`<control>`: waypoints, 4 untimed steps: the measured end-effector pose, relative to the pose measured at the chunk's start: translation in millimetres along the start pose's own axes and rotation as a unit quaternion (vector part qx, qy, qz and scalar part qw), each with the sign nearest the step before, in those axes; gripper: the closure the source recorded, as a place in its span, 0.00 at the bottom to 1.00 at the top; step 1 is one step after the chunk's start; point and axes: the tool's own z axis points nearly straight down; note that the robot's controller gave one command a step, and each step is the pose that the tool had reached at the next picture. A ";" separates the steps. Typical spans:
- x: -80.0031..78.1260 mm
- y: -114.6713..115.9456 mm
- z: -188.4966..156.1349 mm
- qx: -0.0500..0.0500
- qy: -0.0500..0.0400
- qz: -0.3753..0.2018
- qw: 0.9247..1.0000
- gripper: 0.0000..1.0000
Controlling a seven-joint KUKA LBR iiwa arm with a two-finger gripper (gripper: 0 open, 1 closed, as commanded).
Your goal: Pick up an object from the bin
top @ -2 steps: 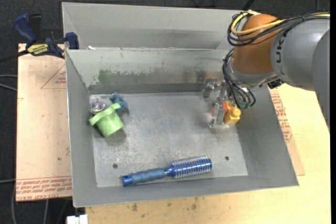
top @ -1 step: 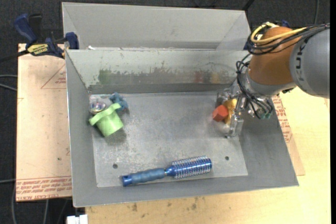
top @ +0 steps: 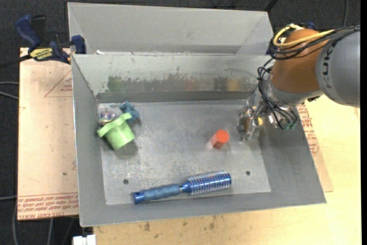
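My gripper (top: 248,127) hangs low at the bin's right side, its metal fingers pointing down near the floor, with nothing seen between them. A small orange-red block (top: 219,139) lies just to its left on the bin floor, a short gap apart from the fingers. A blue hairbrush (top: 183,187) with a bristled head lies along the front of the bin.
At the bin's left side a light green cylinder-shaped toy (top: 117,132) rests beside a small clear and teal item (top: 109,114). The arm with its orange cover and cables reaches in over the right wall.
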 end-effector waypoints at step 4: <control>27.4 92.8 1.6 -0.001 0.002 -0.060 0.998 0.00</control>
